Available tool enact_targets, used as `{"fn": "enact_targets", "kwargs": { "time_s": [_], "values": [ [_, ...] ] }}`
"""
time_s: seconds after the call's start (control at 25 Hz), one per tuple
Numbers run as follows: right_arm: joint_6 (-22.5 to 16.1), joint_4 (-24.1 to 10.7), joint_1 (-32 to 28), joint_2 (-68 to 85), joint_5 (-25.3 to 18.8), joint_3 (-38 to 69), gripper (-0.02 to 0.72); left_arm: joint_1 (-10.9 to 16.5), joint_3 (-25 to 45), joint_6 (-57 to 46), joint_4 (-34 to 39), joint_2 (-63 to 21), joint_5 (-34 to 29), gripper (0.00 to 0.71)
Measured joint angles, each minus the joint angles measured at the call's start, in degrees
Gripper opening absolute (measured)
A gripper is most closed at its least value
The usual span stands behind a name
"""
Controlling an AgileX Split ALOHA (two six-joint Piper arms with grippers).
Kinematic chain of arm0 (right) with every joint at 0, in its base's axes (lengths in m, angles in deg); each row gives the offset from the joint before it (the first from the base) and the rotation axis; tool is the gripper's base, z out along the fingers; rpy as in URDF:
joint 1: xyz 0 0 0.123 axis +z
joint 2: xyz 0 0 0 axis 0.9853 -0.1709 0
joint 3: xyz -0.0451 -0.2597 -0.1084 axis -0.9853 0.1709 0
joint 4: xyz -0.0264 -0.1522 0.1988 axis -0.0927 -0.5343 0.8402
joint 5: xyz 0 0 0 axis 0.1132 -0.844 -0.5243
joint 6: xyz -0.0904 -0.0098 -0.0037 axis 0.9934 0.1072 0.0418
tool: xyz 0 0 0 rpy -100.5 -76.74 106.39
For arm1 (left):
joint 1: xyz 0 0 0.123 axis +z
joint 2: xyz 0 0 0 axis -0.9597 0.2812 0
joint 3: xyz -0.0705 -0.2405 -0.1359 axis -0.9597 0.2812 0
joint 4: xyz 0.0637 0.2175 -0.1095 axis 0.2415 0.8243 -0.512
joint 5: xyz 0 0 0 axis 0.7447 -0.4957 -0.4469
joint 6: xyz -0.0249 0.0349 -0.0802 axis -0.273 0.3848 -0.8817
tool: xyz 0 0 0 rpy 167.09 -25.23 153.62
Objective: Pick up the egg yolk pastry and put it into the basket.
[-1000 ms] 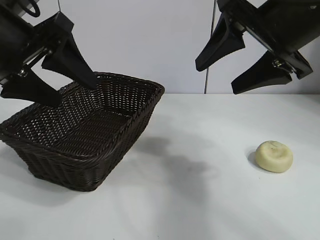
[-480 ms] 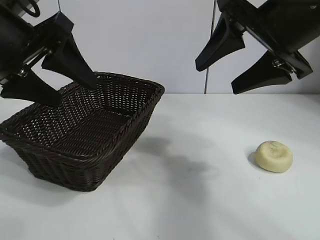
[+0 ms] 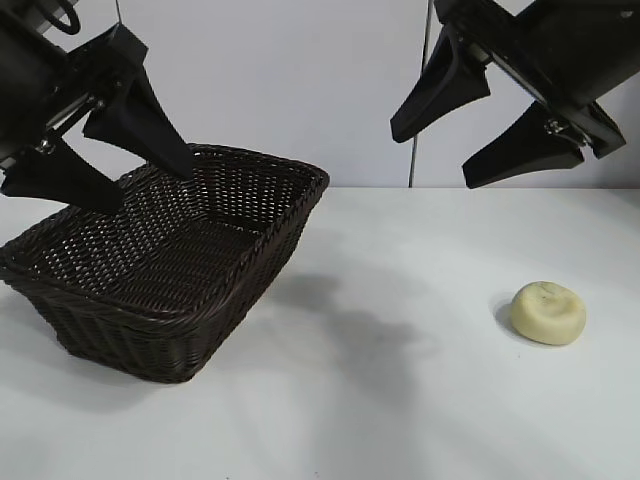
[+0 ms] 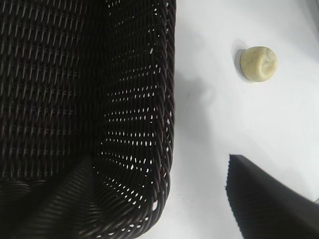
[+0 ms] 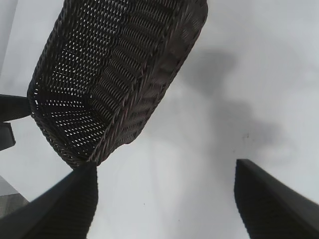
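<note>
A big white table [image 3: 400, 420] fills the low part of the outside view, soft grey shadows [image 3: 370, 340] lie on it near the middle, and behind it stands a plain pale wall [image 3: 280, 80] with one thin dark line [image 3: 412, 150] running straight down it.

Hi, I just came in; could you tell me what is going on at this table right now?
Nothing is being handled at this moment. The egg yolk pastry lies on the white table, apart from the empty wicker basket. The left gripper hangs open above the basket, and the right gripper hangs open in the air, higher than the pastry and off to its side. Neither touches anything, so the pickup has not begun.
</note>
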Motion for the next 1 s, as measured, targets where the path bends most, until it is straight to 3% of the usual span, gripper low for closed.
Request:
{"fn": "enact_targets", "kwargs": {
  "time_s": [0.24,0.48,0.76,1.0],
  "values": [
    [0.0,0.0,0.0,0.0,0.0,0.0,0.549,0.0,0.0,-0.9,-2.6,0.0,0.6,0.540],
    [0.0,0.0,0.0,0.0,0.1,0.0,0.549,0.0,-0.3,-16.3,-1.6,-2.4,0.3,0.540],
    [0.0,-1.0,0.0,0.0,0.2,0.0,0.549,0.0,-3.8,-48.1,14.8,-5.4,-4.3,0.540],
    [0.0,-1.5,0.0,0.0,0.2,0.0,0.549,0.0,-4.0,-68.8,27.5,-6.5,-6.1,0.540]
  ]
}}
